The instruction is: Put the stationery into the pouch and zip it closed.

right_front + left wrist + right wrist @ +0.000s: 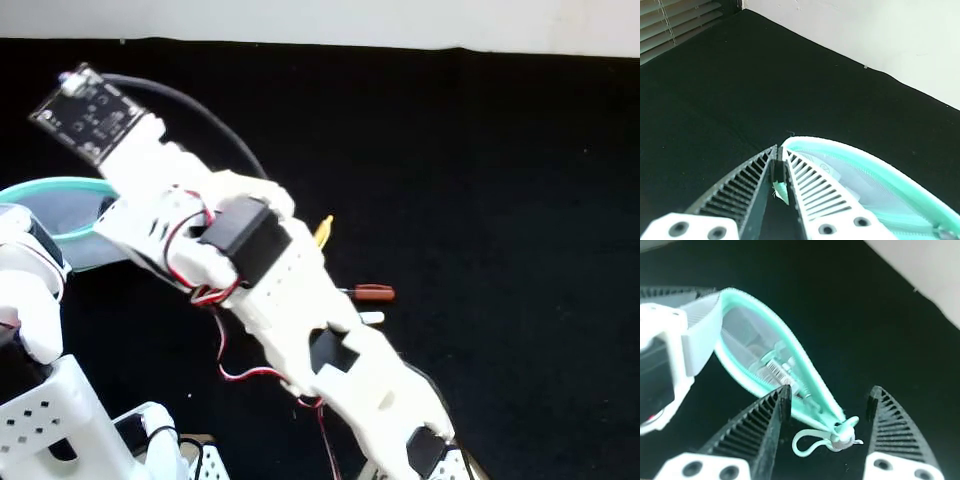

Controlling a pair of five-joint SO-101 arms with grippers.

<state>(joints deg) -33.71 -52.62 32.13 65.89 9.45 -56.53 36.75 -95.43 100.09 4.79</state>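
Observation:
The mint-green pouch has a clear mesh side, and a clear, pen-like item shows inside it. Its mouth gapes, with the zipper slider and looped pull at one end. My right gripper is open, one finger on each side of that slider end, just above the pull. My left gripper is shut on the pouch's other end, a green scrap pinched between its fingers beside the pouch. From above, the pouch lies at the far left, partly under the right arm.
A yellow item, a red-brown pen and a small white piece lie on the black table beside the right arm. The left arm's base stands at the front left. A white wall lines the far edge.

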